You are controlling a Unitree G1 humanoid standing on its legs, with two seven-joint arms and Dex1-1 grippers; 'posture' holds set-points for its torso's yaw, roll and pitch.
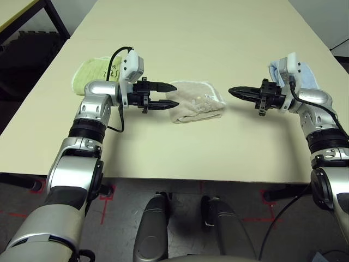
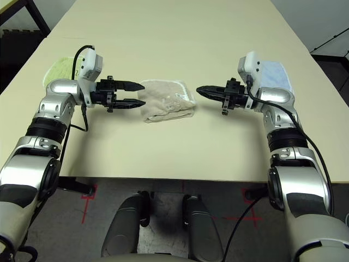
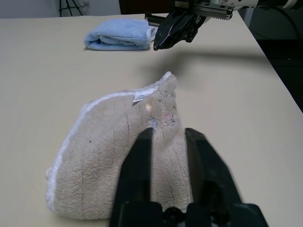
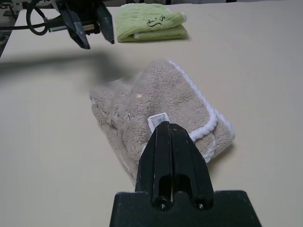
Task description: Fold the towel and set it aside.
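The towel is beige terry with white edging, and it lies folded in a small bundle at the middle of the table. My left gripper points at its left edge, open. The lower fingertip is above the cloth and nothing is between the fingers. My right gripper hovers a short way off the towel's right side, apart from it. Its fingers are pressed together and empty. A small white label shows on the towel in the right wrist view.
A yellow-green folded towel lies at the left, behind my left arm. A light blue folded towel lies at the right, behind my right wrist. Bare tabletop stretches in front of the beige towel and far behind it.
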